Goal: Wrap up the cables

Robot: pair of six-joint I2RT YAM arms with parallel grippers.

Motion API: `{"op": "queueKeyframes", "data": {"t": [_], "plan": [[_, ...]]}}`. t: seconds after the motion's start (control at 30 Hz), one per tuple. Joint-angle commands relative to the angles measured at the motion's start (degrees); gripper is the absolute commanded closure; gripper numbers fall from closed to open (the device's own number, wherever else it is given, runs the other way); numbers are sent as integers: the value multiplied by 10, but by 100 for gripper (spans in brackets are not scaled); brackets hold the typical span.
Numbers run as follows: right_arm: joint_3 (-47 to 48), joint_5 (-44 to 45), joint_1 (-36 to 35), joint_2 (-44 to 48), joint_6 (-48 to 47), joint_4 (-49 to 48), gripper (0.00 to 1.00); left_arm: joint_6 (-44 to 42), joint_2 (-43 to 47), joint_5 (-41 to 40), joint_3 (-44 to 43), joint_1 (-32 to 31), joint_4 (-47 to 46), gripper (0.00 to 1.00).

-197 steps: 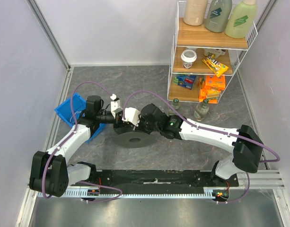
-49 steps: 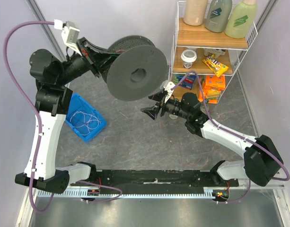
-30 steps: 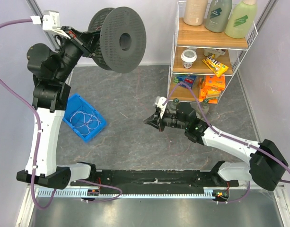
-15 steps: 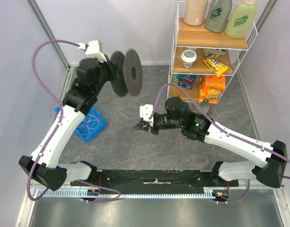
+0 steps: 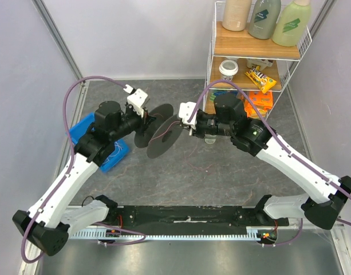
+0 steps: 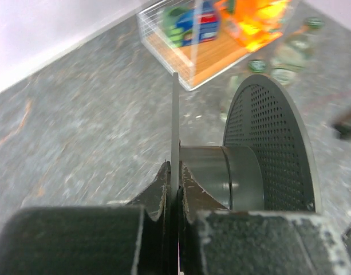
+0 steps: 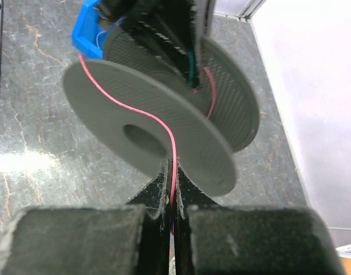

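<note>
**Inspector:** Since half a second ago the spool (image 5: 162,136) has come down from 11 o'clock to the middle of the top view. The right gripper (image 5: 189,127) has risen from below centre to the spool's 3 o'clock side.

**Clerk:** Left gripper (image 6: 174,172), state?

**Inspector:** Clenched on the thin edge of the spool's near flange. The left wrist view shows the flange edge-on between the fingers, with the hub and the perforated far flange to the right.

**Clerk:** Right gripper?

**Inspector:** Pinched on the cable (image 7: 173,160). In the right wrist view the pink strand rises from between the fingers, crosses the face of the nearer flange past the centre hole, and runs over the rim at 10 o'clock. A second stretch shows by the far flange at 2 o'clock.

**Clerk:** Anything else?

**Inspector:** The spool is held tilted, above the grey worktop (image 5: 164,183). A blue bin (image 5: 122,153) lies at 9 o'clock, partly under the left arm, with pale cables (image 5: 111,150) looped inside. A wire rack (image 5: 255,50) of goods stands at 1 o'clock.
</note>
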State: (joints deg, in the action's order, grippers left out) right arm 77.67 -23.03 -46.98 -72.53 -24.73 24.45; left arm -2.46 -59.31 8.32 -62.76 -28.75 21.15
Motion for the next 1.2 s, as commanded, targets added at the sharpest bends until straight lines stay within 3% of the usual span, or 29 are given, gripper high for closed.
{"op": "queueKeyframes", "data": {"t": [0.0,0.3,0.57,0.73,0.93,1.17], "plan": [[36,18,1,-6,-28,26,100,-88,37,194,4,-5,-13,99],[40,78,6,-11,-48,31,100,-158,34,313,-24,-10,93,99],[48,58,22,-10,-45,32,100,-183,37,328,-30,-17,130,98],[-2,74,29,5,-52,27,100,-99,46,371,-50,-9,110,98],[-55,88,111,6,-43,8,100,-22,78,440,-50,9,77,98],[-95,46,177,21,-3,7,100,183,65,531,-76,180,-74,98]]}}
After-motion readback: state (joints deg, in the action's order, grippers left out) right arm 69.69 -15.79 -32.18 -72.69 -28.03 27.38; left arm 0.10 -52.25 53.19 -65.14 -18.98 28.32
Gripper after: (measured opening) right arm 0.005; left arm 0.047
